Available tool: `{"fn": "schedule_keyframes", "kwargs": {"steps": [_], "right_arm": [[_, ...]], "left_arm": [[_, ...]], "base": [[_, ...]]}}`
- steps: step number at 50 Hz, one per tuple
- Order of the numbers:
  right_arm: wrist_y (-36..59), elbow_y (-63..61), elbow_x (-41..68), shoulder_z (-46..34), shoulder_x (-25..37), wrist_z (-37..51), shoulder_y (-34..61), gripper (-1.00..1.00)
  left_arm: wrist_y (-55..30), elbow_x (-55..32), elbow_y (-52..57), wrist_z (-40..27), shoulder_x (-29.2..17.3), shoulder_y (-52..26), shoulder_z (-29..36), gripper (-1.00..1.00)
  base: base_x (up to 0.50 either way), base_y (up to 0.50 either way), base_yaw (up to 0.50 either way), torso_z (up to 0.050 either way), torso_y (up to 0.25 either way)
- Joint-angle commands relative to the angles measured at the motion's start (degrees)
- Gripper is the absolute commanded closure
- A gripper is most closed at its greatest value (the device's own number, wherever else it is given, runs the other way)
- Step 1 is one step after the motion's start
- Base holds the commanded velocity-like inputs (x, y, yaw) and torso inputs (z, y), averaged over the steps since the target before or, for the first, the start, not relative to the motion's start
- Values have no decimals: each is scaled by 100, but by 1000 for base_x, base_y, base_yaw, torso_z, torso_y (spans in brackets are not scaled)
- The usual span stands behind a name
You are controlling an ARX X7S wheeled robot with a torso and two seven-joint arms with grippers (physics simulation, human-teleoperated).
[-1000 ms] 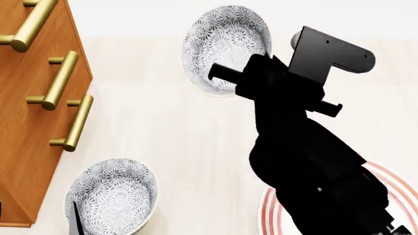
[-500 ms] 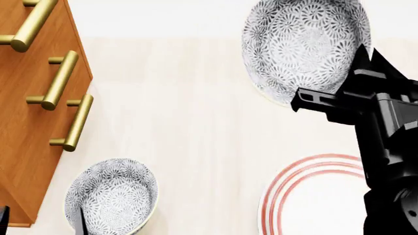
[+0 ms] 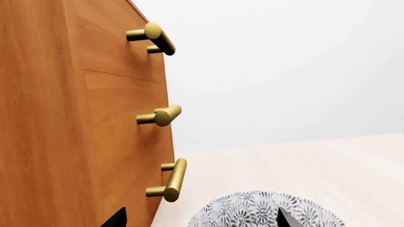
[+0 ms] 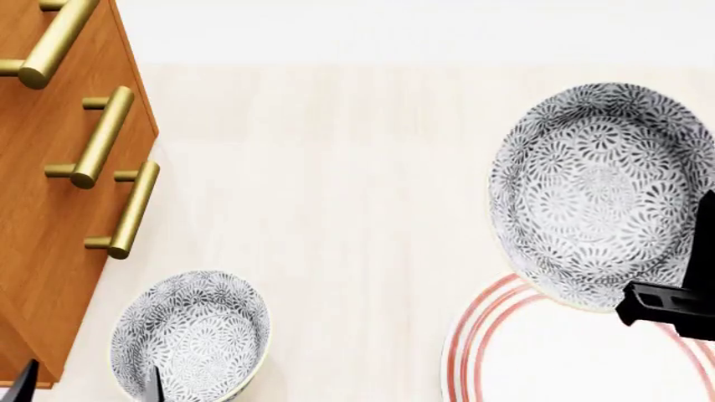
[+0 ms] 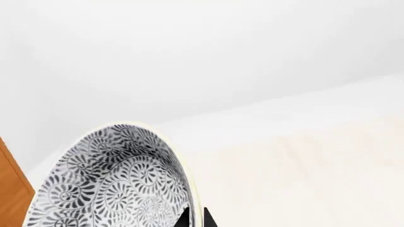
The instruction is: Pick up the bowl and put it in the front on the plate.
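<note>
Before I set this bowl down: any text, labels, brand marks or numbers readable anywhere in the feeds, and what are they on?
None: no words, numbers, labels or brand marks show in any view.
The held bowl and the second bowl carry only a grey flower pattern.
The plate has only red rings.
The wooden cabinet and its brass handles are unmarked.

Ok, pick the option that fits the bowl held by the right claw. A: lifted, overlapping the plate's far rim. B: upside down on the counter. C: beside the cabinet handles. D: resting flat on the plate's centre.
A: in the head view the bowl, gripped by the right claw, hangs over the far rim of the plate.
</note>
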Motion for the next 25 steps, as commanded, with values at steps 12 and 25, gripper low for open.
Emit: {"fn": "schedule_keyframes", "kwargs": {"steps": [12,25], "right_arm": [[-425,781,1861,-179,-87,-848,-548,100],[681,852,1439,-246,-302,-385,-220,100]], "left_arm": [[-88,-23,-63,89,41,-42,19,-100],[-102,-60,-57,97,24,-32,55,-100]], "base": [[0,0,0,0,1],[0,0,0,0,0]]}}
